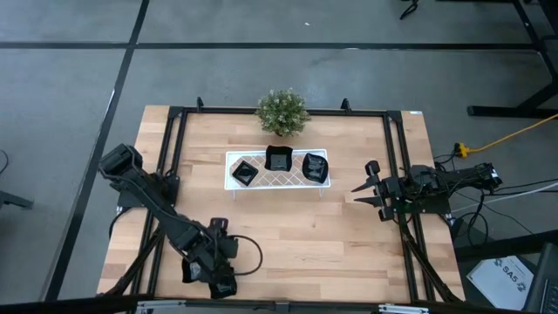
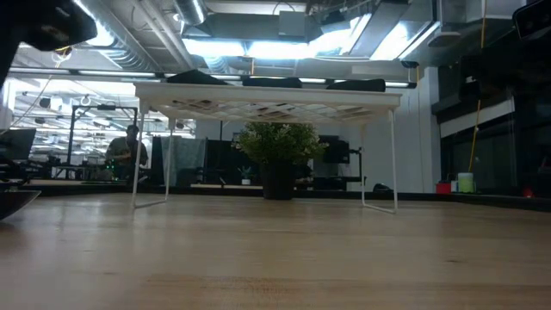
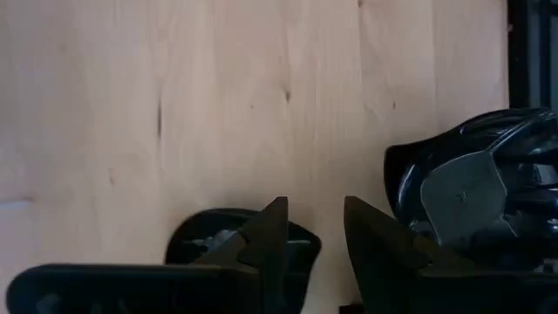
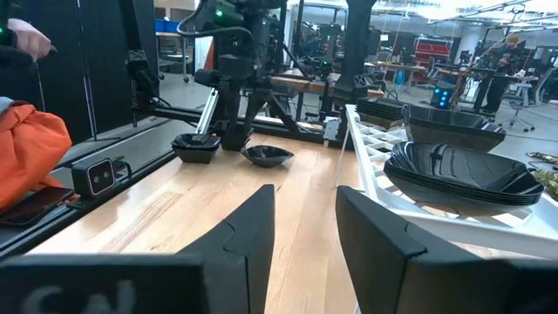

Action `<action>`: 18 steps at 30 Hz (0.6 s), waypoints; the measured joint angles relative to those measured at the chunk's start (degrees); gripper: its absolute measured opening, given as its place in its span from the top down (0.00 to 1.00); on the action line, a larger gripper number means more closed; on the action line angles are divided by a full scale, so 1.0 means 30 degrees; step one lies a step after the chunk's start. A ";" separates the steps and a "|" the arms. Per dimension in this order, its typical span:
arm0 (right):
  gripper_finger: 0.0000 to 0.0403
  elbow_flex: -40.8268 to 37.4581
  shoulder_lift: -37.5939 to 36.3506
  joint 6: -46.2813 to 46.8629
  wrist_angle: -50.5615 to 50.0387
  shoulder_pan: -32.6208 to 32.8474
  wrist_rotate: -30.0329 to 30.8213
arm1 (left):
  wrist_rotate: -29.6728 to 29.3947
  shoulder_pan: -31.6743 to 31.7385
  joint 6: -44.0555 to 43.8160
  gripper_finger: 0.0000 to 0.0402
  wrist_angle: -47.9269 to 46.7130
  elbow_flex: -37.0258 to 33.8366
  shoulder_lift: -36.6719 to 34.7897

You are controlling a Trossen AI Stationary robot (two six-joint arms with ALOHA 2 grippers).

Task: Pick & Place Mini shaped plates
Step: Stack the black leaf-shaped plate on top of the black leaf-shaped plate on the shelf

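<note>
Worktop (image 1: 349,227): wooden. Tray (image 1: 234,179): far centre, carrying three plate stacks (image 1: 277,160). Left pincer (image 3: 309,240): near-left, apart, over two loose plates (image 4: 267,155); pick pending, needs descent onto one. Right pincer (image 4: 305,228): right, apart, empty, waiting.

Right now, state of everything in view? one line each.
left gripper: open, empty, low over the table's near edge, between two plates
right gripper: open, empty, right of the tray
stacks of mini plates: three, on the tray, upright
two loose plates: on the table beside the left gripper, upright
tray: standing on its legs
plant: upright, behind the tray
</note>
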 joint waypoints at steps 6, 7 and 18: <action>0.69 -0.0007 0.0006 0.0007 0.0000 0.0000 -0.0001 | -0.0022 0.0277 -0.4102 0.73 -0.0028 0.0000 0.0694; 0.69 -0.0006 -0.0001 0.0001 0.0000 -0.0006 0.0000 | 0.0003 0.0415 -0.5155 0.73 -0.0085 0.0000 0.0754; 0.69 -0.0007 0.0006 0.0007 0.0000 0.0001 0.0000 | 0.1316 0.1092 -1.5355 0.73 -0.0279 0.0000 0.0921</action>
